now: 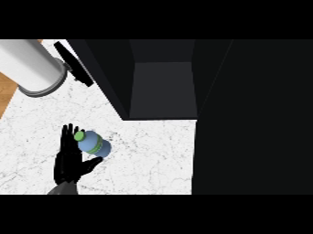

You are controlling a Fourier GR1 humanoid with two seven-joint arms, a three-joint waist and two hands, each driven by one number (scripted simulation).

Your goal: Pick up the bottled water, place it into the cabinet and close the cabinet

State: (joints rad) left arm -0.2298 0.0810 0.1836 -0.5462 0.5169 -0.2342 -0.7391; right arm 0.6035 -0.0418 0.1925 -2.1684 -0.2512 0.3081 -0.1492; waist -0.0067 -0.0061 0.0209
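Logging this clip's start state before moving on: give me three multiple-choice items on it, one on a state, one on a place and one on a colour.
1. The cabinet is:
A. open
B. shut
C. hidden behind a hand

2. The bottle is:
A. inside the cabinet
B. on the counter beside the left hand
C. on the wooden floor

3. The bottle's cap is:
A. red
B. white
C. green

Answers:
1. A, since the cabinet's dark inside and grey shelf show.
2. B, since the bottle stands on the marble top, right of the left hand's straight fingers and well short of the cabinet.
3. C, since the cap is green above a blue body.
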